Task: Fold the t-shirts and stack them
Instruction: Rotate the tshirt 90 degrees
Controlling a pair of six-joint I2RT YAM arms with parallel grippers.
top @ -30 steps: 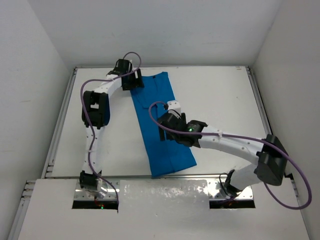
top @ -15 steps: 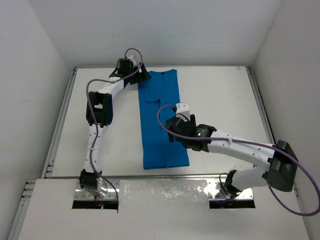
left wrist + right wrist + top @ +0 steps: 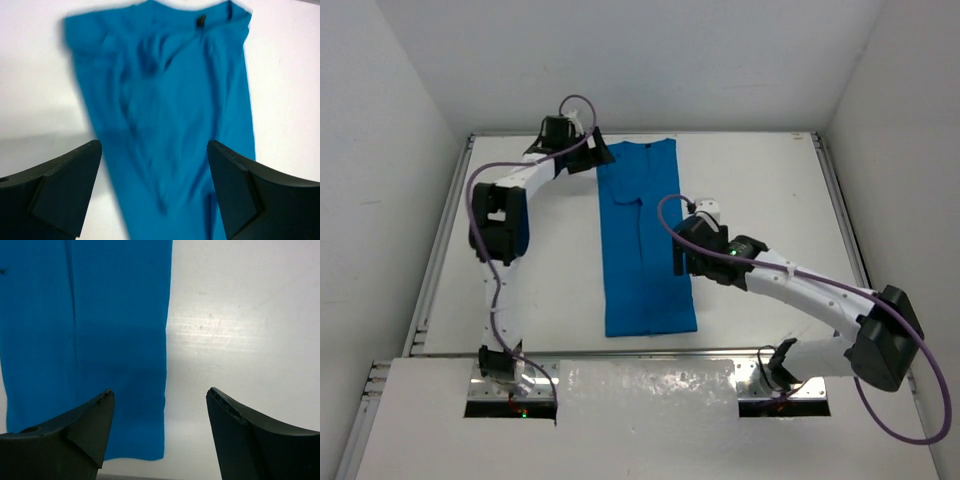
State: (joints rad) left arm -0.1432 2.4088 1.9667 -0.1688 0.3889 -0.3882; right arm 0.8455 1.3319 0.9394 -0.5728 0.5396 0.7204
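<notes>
The pair of trousers [image 3: 645, 240] is bright blue and lies folded into a long narrow strip running from the far edge toward me [image 3: 165, 90] [image 3: 100, 340]. My left gripper [image 3: 594, 160] hovers at the strip's far left corner, open, its dark fingers [image 3: 65, 190] spread over the cloth with nothing between them. My right gripper [image 3: 685, 258] hangs open over the strip's right edge, about halfway along. In the right wrist view that straight edge runs between the fingers [image 3: 250, 435], and the gripper [image 3: 159, 400] holds nothing.
The white table [image 3: 770, 200] has a metal rail round it and white walls on three sides. A strip of clear film [image 3: 650, 385] covers the near edge between the arm bases. Purple cables loop off both arms.
The slanted pair of trousers was pulled straight and has since stayed put. My left gripper opened wider and rose above the waist end. My right gripper slid right, to the trousers' right edge.
</notes>
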